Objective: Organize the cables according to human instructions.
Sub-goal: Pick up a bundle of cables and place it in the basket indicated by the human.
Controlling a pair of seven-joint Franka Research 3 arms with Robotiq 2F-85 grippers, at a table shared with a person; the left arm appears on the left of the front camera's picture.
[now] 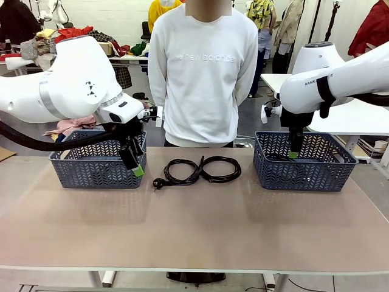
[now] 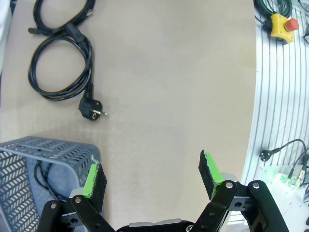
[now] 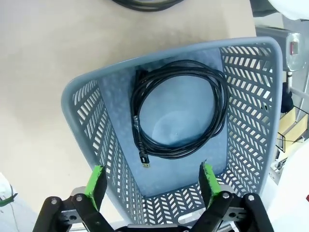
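cables [image 1: 199, 170] sit on the table [image 1: 194, 237], human [image 1: 203, 79] standing at its far edge. left basket [image 1: 91, 173] holds a cord [image 2: 43, 178], right basket [image 1: 304, 173] one flat coil [image 3: 222, 104]. middle pair touch, between the baskets. left gripper [image 2: 149, 162] spread, empty, beside its basket. right gripper [image 3: 152, 168] spread, empty, above its basket.

Looking down between the wide-spread fingers of the right gripper [image 3: 152, 169], nothing held, into a grey-blue basket [image 3: 246, 111]. Flat on its floor, one coiled black cable [image 3: 136, 116], small plug end nearest the gripper. Beyond the rim, tan table [image 3: 48, 58] and a sliver of another cable [image 3: 145, 5].
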